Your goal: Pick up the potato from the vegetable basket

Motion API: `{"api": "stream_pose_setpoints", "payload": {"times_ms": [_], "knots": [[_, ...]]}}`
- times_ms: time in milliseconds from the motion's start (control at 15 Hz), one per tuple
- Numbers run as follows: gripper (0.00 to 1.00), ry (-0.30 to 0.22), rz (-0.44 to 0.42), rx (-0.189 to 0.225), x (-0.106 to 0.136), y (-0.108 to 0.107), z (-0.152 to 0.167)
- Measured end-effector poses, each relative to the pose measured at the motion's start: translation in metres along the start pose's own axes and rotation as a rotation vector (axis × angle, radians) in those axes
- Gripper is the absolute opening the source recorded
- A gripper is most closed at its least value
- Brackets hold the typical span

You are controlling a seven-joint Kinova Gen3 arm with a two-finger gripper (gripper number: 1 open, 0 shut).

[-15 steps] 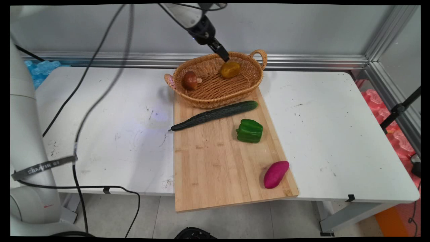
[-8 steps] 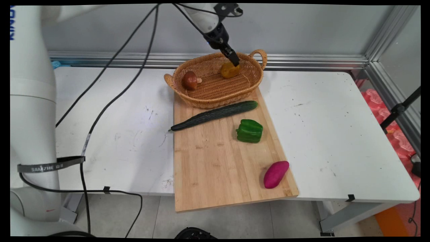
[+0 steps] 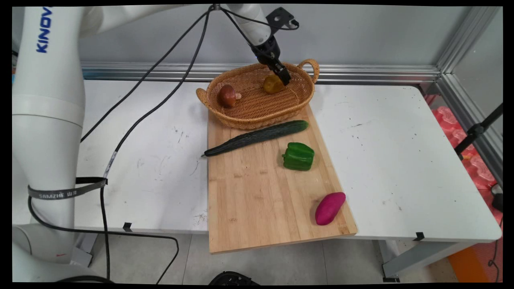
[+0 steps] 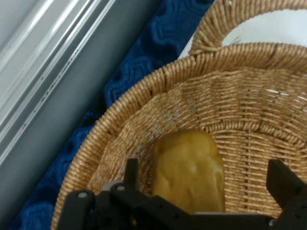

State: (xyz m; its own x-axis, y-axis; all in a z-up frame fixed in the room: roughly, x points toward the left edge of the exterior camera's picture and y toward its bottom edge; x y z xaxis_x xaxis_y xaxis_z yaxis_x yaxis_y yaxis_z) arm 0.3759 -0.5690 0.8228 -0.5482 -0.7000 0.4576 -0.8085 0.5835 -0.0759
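- Since a second ago the black two-finger hand (image 3: 284,78) has dropped deeper into the oval woven wicker basket (image 3: 257,110) at the bench's (image 3: 401,160) far edge
- Its fingers (image 4: 283,179) are spread, one on either side of the yellow-brown potato (image 4: 189,170) by the basket's far wall, not clamped on it
- A brown mushroom (image 3: 227,96) lies at the basket's left end
- On the wooden cutting board (image 3: 257,200): dark green cucumber (image 3: 257,137), green bell pepper (image 3: 298,156), purple sweet potato (image 3: 330,208) at its near right corner

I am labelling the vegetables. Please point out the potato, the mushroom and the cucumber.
potato (image 4: 189,170), hand view, middle of its skin
mushroom (image 3: 227,96), main view, brown cap
cucumber (image 3: 257,137), main view, mid-length
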Motion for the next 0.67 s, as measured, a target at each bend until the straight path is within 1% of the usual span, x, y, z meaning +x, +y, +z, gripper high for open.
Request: {"api": "stream_pose_setpoints", "payload": {"times_ms": [533,600,667], "knots": [[1.00,-0.060,-0.021,0.001,-0.003,0.001,0.020],[0.00,-0.064,-0.019,0.000,-0.003,0.001,0.021],[0.00,-0.069,-0.018,-0.002,-0.003,0.002,0.022]]}}
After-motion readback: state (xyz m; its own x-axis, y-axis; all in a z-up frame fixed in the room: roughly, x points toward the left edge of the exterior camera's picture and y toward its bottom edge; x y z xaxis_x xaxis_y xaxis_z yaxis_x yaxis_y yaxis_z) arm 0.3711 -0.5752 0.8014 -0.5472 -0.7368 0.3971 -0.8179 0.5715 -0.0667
